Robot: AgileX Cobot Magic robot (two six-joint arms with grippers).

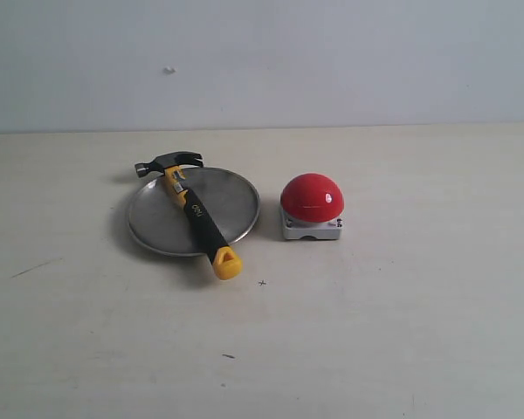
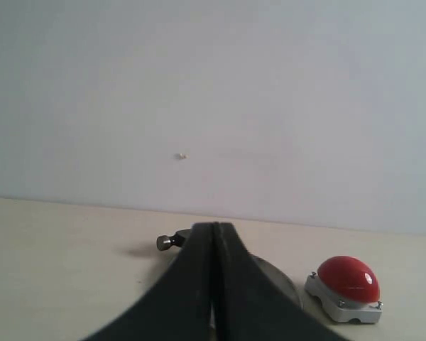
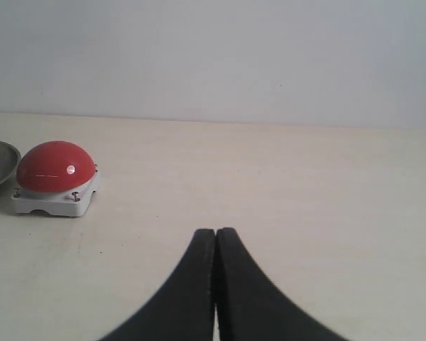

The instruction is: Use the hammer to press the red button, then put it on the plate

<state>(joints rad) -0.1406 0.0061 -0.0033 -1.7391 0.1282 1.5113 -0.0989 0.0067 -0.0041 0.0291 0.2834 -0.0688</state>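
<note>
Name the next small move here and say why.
Probably open the left gripper and bring it toward the hammer. The hammer lies loose across the plate, the left gripper faces it, and both it and the right gripper are shut on nothing. Whether the red button was already pressed cannot be told.

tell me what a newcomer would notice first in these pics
The glossy red button grabs the eye, sitting just right of the plate in the exterior view. The hammer lies across that plate, head at the far rim, yellow end sticking past the near rim.
</note>
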